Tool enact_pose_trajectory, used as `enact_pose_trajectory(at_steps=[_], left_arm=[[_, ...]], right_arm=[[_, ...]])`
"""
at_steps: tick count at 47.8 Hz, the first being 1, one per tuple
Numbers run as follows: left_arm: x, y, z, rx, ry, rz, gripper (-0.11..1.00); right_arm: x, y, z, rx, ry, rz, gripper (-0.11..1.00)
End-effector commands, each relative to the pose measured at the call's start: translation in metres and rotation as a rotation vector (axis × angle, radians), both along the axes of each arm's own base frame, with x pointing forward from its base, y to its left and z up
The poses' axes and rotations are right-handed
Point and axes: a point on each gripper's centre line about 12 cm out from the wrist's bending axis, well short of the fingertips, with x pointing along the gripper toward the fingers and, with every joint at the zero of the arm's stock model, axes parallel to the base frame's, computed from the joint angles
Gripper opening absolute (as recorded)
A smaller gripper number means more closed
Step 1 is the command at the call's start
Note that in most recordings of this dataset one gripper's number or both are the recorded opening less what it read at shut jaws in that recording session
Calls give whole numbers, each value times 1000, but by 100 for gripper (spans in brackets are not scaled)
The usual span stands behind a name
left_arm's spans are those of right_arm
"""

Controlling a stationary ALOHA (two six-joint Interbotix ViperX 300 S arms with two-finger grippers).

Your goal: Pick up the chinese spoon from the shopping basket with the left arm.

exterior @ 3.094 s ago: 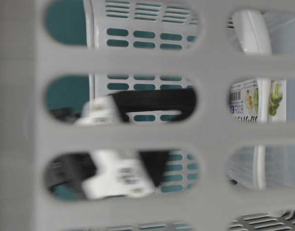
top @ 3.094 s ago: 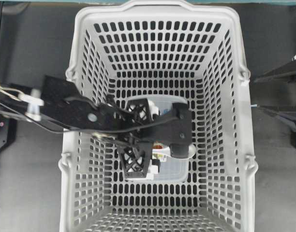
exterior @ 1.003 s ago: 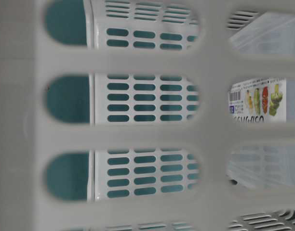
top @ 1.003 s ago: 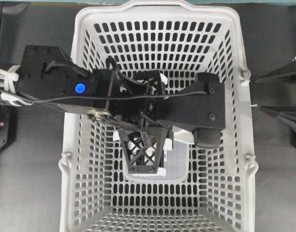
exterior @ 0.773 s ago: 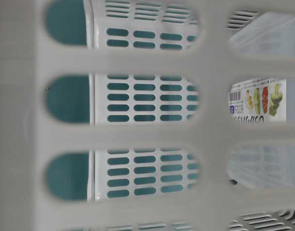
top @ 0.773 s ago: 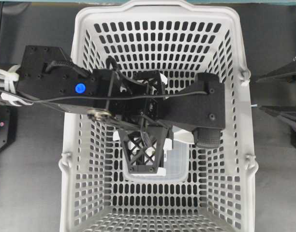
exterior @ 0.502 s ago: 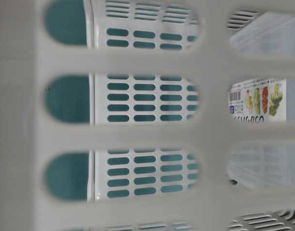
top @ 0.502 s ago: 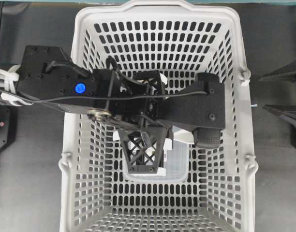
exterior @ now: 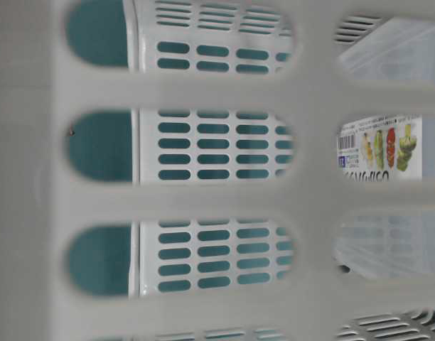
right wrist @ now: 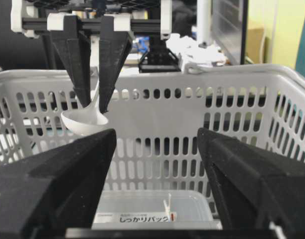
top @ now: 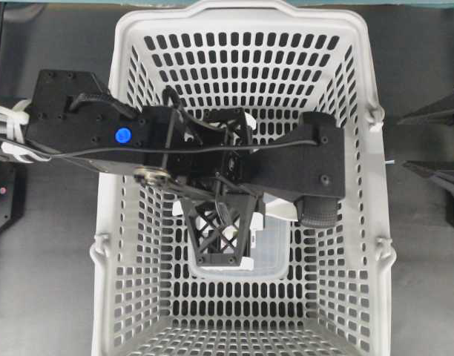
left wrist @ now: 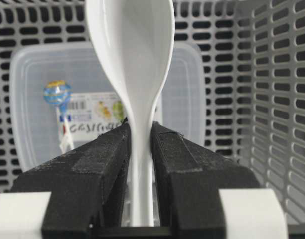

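The chinese spoon (left wrist: pixel 130 50) is glossy white, and its handle is clamped between the black fingers of my left gripper (left wrist: pixel 140 130). In the right wrist view the left gripper (right wrist: pixel 95 107) hangs down from above and holds the spoon (right wrist: pixel 85 122) at about rim height of the grey shopping basket (right wrist: pixel 232 74). In the overhead view the left arm (top: pixel 123 137) reaches across the basket (top: pixel 242 15). My right gripper (right wrist: pixel 157 134) is open and empty outside the basket, facing its wall.
A clear rectangular food container (left wrist: pixel 33 89) with a colourful label lies on the basket floor below the spoon. It also shows in the overhead view (top: pixel 271 248) and the right wrist view (right wrist: pixel 157 209). Slotted basket walls (left wrist: pixel 272 74) surround the left gripper.
Since 3.1 s ago my left gripper has risen from low in the basket with the spoon, leaving the table-level view. Over the last second nothing has visibly moved.
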Motion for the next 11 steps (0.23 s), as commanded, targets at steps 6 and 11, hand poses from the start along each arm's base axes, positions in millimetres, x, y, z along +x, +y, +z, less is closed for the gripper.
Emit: enact_pose_trajectory(at_steps=[6, 11], left_arm=[[-4, 1, 12, 0, -29, -1, 13], [-4, 1, 11, 0, -26, -1, 13]], right_arm=[[1, 0, 2, 3, -6, 1, 65], [1, 0, 2, 5, -3, 1, 65]])
